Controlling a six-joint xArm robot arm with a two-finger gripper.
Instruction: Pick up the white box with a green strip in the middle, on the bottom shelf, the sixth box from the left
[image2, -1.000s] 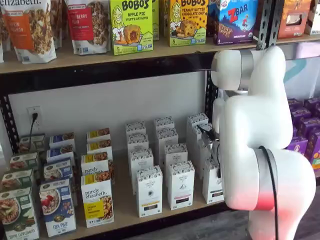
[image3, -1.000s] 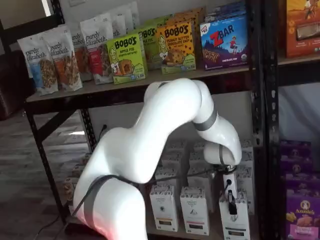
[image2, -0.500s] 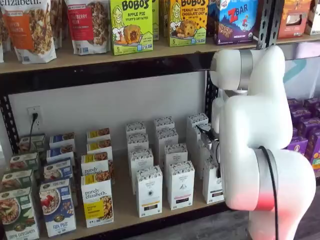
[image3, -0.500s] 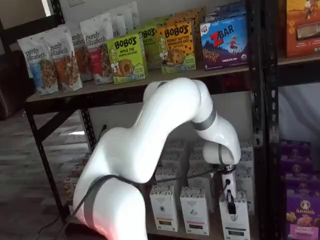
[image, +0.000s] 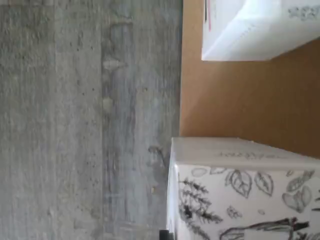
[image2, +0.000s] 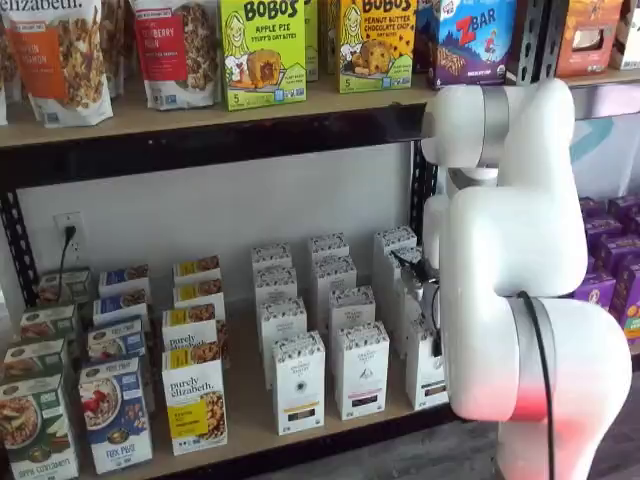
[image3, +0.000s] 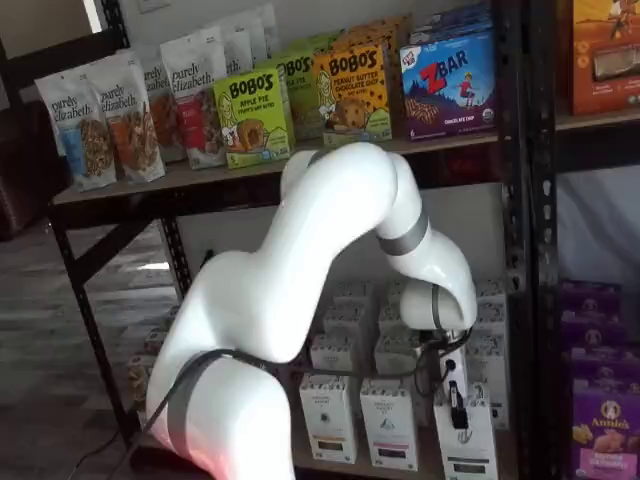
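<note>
a white robot arm reaches into the lower level of a black metal rack. the white box (image3: 467, 442), a tall narrow carton with a black-and-white leaf-pattern band at its top, stands at the front edge of the bottom shelf (image2: 250, 410), at the right end of the front row of alike cartons. in a shelf view the hand (image3: 457, 405) shows as a black part pressed down against the top front of this carton, with a cable beside it. only a side-on sliver of the fingers is visible, so i cannot tell whether they are spread, pressed together, or pinching the carton. in the other shelf view the arm's body hides most of the box (image2: 426, 362).

likely risks: the carton is tall and narrow and sits right at the shelf's edge, so a push or an off-centre pinch could tip it forward onto the floor. neighbouring cartons (image3: 390, 423) stand just beside it and behind it, so a finger could catch one and knock it over. they look nearly the same, so taking the wrong one is also possible.

the arm's upper link arches high in front of the upper board, the elbow bends sharply, and the wrist points downward over the carton. the wrist view shows the leaf-pattern top (image: 240, 195), the wood board and the grey floor beyond.
</note>
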